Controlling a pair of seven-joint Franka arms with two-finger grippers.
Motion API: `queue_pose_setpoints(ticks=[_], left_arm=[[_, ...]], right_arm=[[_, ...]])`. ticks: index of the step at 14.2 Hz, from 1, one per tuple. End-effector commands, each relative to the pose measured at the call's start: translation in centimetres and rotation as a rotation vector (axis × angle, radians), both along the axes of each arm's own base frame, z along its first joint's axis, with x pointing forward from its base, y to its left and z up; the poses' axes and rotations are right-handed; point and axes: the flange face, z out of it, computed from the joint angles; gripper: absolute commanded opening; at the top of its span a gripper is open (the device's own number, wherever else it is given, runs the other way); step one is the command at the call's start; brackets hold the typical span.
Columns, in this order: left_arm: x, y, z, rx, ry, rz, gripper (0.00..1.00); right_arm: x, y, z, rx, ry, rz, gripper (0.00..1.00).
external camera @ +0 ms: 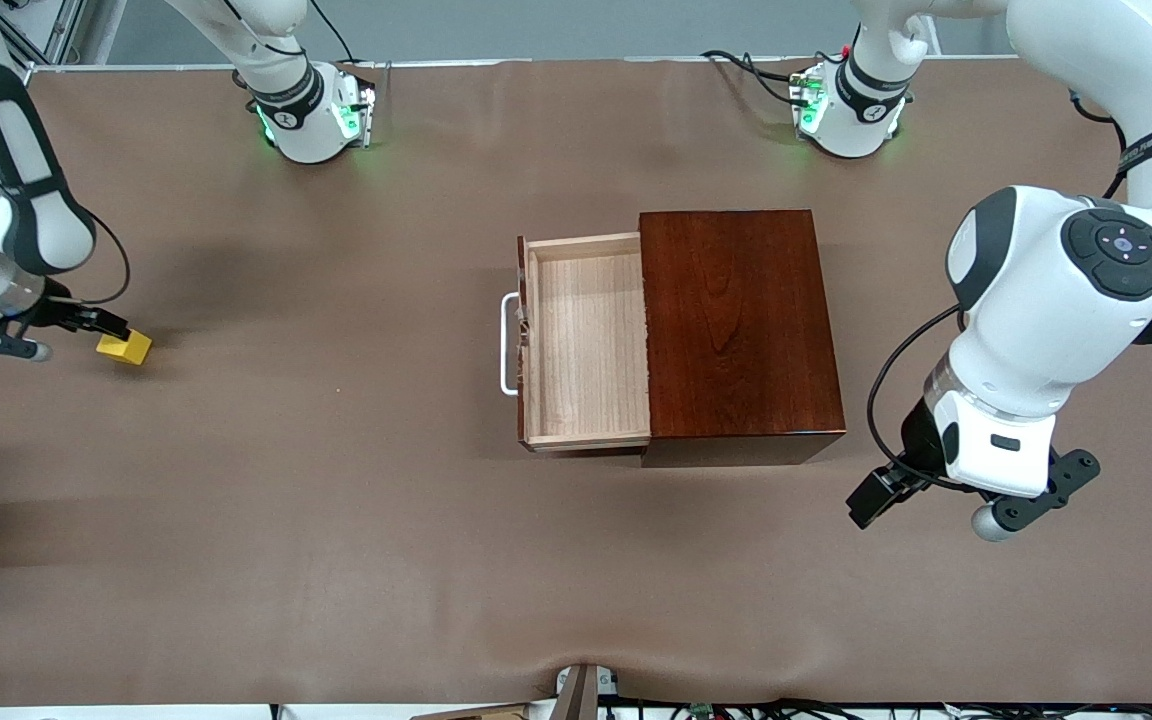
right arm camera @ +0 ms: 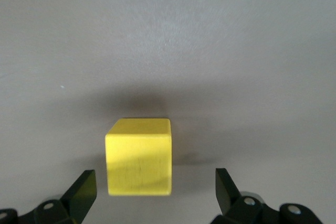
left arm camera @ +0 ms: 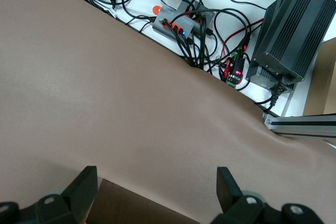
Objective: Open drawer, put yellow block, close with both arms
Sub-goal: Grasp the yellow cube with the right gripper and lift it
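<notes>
The drawer (external camera: pixel 586 345) stands pulled out of the dark wooden box (external camera: pixel 739 330) in the middle of the desk (external camera: pixel 336 520), its pale wood tray bare inside and its white handle (external camera: pixel 508 345) pointing toward the right arm's end. Out at that end sits the yellow block (external camera: pixel 125 347), resting flat on the brown desk surface, well apart from the drawer.

The right gripper (external camera: pixel 41 333) is low beside that block. From the right wrist view its two black fingers (right arm camera: pixel 81 192) are spread wide, released, with the yellow block (right arm camera: pixel 139 157) sitting in line with the gap between them and just past their tips; neither finger touches it. A soft shadow rings the block on the desk.

The left gripper (external camera: pixel 936 505) hangs over bare desk at the left arm's end, near the corner of the wooden box that lies closest to the front camera. Its fingers (left arm camera: pixel 84 184) are parted too, holding nothing. The left wrist view looks across the brown desk to its edge, where a tangle of cables (left arm camera: pixel 199 30), a small grey hub (left arm camera: pixel 176 19) and a black ribbed power unit (left arm camera: pixel 291 32) lie on a white surface beyond it.
</notes>
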Motion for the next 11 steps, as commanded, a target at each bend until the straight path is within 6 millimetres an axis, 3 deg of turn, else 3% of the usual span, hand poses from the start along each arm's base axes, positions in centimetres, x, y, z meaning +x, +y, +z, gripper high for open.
queue_pose_setpoints(ticks=[1,3,4,5,6,7,9,11], left_arm=[[-0.6,0.0,0.2,0.002,0.012,-0.023,1.0],[-0.8,-0.6,0.1,0.0,0.013,-0.029,1.0],[-0.9,-0.8,0.1,-0.001,0.013,-0.03,1.0],[-0.9,-0.8,-0.1,0.001,0.019,-0.031,1.0],[-1.0,-0.8,-0.5,0.007,0.03,-0.034,1.0],[-1.0,-0.8,-0.6,0.008,0.031,-0.036,1.0],[-0.9,-0.3,-0.7,0.014,0.033,-0.043,1.0],[-0.8,0.2,-0.5,0.021,0.028,-0.057,1.0]], right_arm=[[0.5,0.3,-1.3,0.029,-0.01,-0.026,1.0],[0.6,0.5,-2.3,0.025,-0.016,-0.027,1.0],[0.7,0.8,-2.5,0.028,-0.013,-0.021,0.7],[0.9,0.9,-2.4,0.027,-0.016,-0.02,0.33],[1.1,0.8,-2.2,0.024,-0.022,-0.018,0.07],[1.4,0.7,-1.8,0.022,-0.027,-0.019,0.0],[2.3,1.2,0.1,0.022,-0.046,-0.006,0.0],[4.1,2.9,5.8,0.025,-0.081,0.033,0.0]])
